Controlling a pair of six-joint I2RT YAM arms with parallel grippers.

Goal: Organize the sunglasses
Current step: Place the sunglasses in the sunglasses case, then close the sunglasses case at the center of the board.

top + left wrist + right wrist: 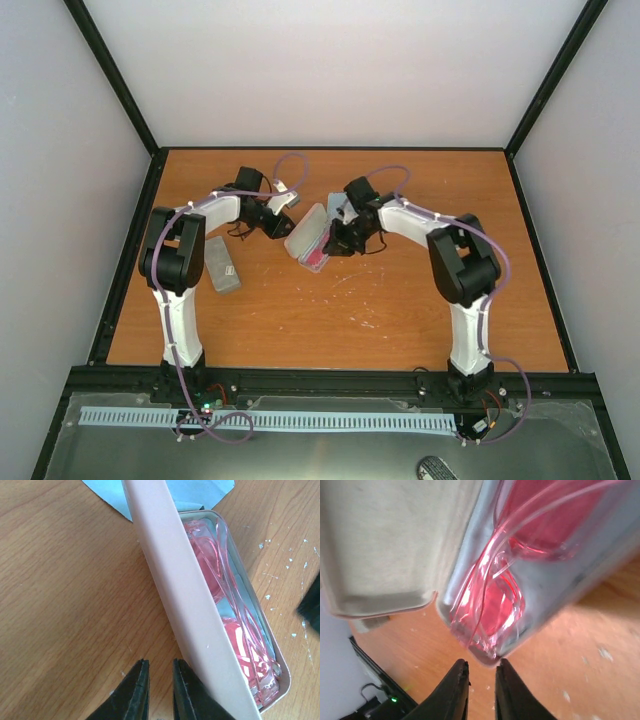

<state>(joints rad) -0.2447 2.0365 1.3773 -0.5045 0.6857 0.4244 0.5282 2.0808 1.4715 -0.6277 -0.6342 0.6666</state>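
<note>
The red-orange sunglasses (235, 630) lie folded inside the open pink case (306, 236) at the table's middle. Its lid (175, 580) stands up along the left side of the tray. My left gripper (159, 662) is low beside that lid, jaws a narrow gap apart with only wood between them, and its right finger is close against the lid. My right gripper (481, 662) sits at the near end of the case (570, 575). It is slightly open and holds nothing, with the sunglasses (495, 600) just beyond its tips.
A grey case (222, 263) lies shut on the table inside the curve of the left arm. A light blue cloth (195, 492) lies beyond the pink case's far end. White specks dot the wood (365, 310) in front of the case.
</note>
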